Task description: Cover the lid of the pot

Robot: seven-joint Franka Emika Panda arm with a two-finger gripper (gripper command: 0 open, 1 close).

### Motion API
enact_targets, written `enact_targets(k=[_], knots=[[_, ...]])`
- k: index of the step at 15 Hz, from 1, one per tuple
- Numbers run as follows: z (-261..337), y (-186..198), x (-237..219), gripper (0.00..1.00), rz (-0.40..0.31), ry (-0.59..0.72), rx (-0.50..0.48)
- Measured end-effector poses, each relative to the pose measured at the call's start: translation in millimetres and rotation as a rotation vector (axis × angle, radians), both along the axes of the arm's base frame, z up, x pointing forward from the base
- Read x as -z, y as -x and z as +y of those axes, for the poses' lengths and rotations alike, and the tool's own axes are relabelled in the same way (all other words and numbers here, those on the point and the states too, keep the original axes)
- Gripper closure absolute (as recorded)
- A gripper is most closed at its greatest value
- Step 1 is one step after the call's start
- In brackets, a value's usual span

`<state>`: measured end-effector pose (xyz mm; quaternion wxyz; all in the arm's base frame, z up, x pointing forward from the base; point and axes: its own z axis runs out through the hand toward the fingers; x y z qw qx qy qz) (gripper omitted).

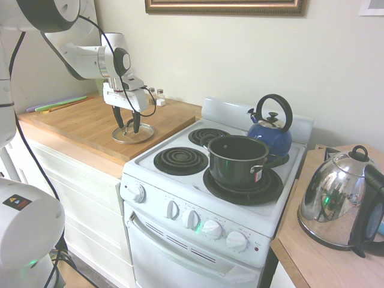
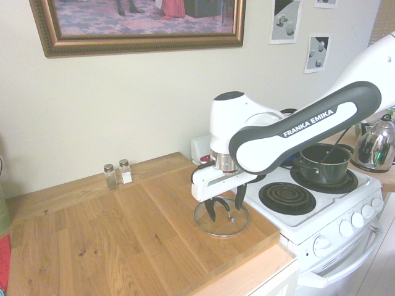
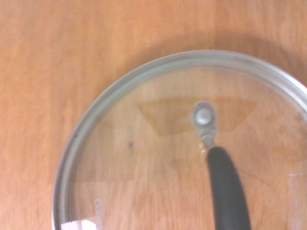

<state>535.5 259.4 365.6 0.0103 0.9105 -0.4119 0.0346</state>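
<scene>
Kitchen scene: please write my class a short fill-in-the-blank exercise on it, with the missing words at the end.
1. The glass lid lies on a board made of ____.
2. The dark pot stands on the ____.
3. The kettle with the black hoop handle behind the pot is coloured ____.
4. The gripper is directly above the ____.

Missing words: wood; stove; blue; lid.

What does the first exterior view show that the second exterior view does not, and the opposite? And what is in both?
Only first exterior: the pens or sticks at the back of the wooden counter.
Only second exterior: the two pictures of pale shapes, and something red at the left edge.
Both: the lid, the pot, the gripper, the two shakers.
</scene>
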Motion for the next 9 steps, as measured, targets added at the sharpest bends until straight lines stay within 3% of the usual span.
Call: enact_targets(k=[9], knots=[[2.8, 0.2, -2.3, 1.00, -0.009, -0.002, -0.005]])
